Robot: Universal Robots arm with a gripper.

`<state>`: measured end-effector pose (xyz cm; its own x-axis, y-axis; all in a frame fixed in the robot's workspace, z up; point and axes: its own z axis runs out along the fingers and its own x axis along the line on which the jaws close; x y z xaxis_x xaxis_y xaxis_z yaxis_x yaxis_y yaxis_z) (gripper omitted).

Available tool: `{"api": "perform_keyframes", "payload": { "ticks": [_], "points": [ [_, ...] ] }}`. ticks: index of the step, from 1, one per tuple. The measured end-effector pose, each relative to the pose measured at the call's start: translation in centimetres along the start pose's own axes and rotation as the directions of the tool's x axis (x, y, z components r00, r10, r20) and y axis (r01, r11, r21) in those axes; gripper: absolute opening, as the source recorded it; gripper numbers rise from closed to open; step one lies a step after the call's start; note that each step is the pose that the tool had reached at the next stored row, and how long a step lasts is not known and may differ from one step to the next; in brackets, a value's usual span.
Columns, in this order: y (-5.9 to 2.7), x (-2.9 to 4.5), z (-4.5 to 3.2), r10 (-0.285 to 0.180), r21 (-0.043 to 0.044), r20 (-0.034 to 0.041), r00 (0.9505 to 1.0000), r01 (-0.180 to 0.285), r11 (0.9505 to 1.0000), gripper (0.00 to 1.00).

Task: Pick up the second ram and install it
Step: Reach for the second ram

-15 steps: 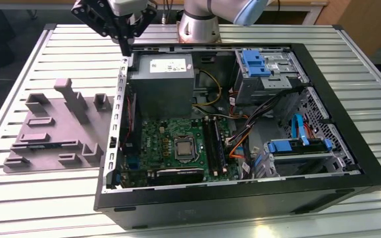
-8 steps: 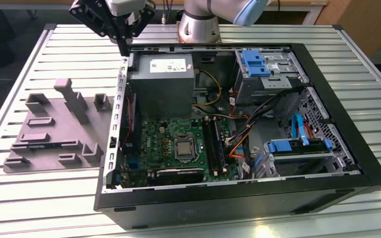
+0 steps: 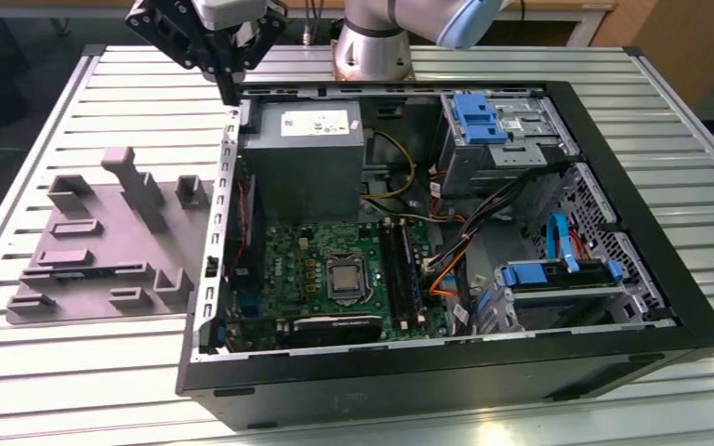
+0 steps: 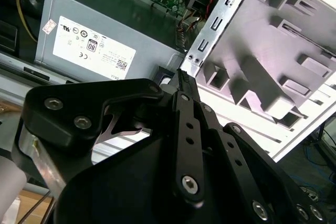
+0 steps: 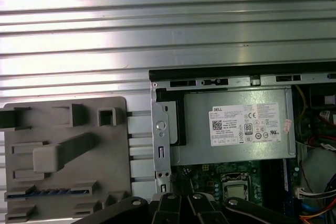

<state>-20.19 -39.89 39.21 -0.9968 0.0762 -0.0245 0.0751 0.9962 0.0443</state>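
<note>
One claw (image 3: 226, 93), holding nothing.
It hangs pinched shut above the computer case (image 3: 456, 376), at its far corner; the second ram (image 3: 94, 272) stands in the grey tray (image 3: 97, 209), on the exterior view's left.

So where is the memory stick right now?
The memory stick stands on edge in the grey tray, which sits on the exterior view's left of the open computer case.

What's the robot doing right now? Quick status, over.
Gripper shut, empty, above the computer case's edge. Memory stick standing in the grey tray, untouched. Nothing covering it.
</note>
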Motion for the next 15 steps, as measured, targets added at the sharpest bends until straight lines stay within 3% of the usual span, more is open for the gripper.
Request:
{"api": "perform_keyframes", "payload": {
  "ticks": [15],
  "points": [
    [-0.04,0.60,-0.02,0.000,0.0000,0.0000,1.0000,0.000,1.0000,0.11]
  ]
}}
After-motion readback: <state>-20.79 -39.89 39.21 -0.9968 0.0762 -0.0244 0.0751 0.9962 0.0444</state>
